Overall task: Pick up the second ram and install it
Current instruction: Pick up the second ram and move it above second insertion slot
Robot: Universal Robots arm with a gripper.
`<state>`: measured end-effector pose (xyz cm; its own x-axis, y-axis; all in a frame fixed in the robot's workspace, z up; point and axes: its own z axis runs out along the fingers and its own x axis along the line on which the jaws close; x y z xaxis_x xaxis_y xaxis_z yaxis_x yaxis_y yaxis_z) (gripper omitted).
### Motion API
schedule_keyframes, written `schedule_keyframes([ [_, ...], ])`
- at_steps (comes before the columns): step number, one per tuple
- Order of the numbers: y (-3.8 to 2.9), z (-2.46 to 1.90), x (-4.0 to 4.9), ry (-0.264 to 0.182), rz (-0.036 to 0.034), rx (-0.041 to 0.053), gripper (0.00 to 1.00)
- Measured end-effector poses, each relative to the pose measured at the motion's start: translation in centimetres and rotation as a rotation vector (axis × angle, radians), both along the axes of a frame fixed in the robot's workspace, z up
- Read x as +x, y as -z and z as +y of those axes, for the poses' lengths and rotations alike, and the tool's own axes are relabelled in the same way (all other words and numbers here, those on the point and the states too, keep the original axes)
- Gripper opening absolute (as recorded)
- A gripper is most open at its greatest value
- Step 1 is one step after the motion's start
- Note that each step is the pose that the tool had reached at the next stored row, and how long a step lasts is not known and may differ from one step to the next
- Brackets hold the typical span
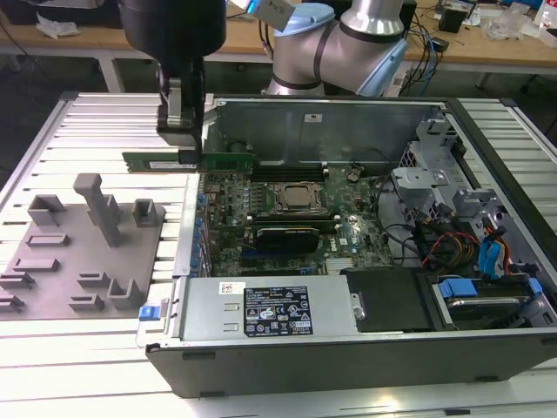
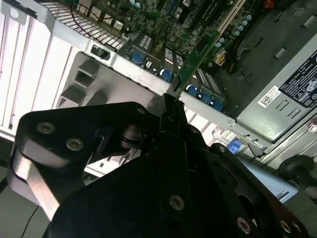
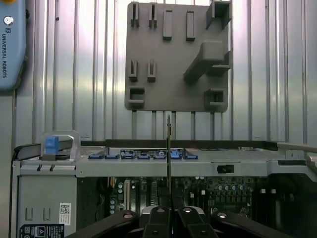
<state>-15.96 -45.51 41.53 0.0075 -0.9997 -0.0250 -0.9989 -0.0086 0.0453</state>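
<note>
The second ram (image 1: 228, 162) is a long green stick held level above the left wall of the open computer case (image 1: 261, 117) in the exterior view. My gripper (image 1: 184, 139) is shut on it near its middle, fingers pointing down. In the second wrist view the ram (image 2: 197, 52) sticks out from my gripper (image 2: 171, 98) over the motherboard's edge. The first wrist view has the ram (image 3: 168, 148) edge-on, rising from my gripper (image 3: 171, 212). The processor socket (image 1: 296, 198) lies to the exterior view's right of the stick, lower down.
A grey fixture plate (image 1: 83, 252) with slots and posts lies on the ribbed table at the exterior view's left. Inside the case are a black card (image 1: 283, 237), the power supply (image 1: 270, 312), drive cages and cables (image 1: 461, 235).
</note>
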Motion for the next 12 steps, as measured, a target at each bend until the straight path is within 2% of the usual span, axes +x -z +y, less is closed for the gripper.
schedule_keyframes([
  [3, 0.03, 0.05, 1.09, 0.0, 0.0026, 0.0, 0.13],
  [6, 0.03, 0.07, 1.78, 0.0, 0.0037, -0.0001, 0.13],
  [7, 0.04, 0.08, 2.34, 0.0, 0.0045, -0.0001, 0.13],
  [12, 0.05, 0.11, 3.28, 0.0, 0.0056, -0.0001, 0.13],
])
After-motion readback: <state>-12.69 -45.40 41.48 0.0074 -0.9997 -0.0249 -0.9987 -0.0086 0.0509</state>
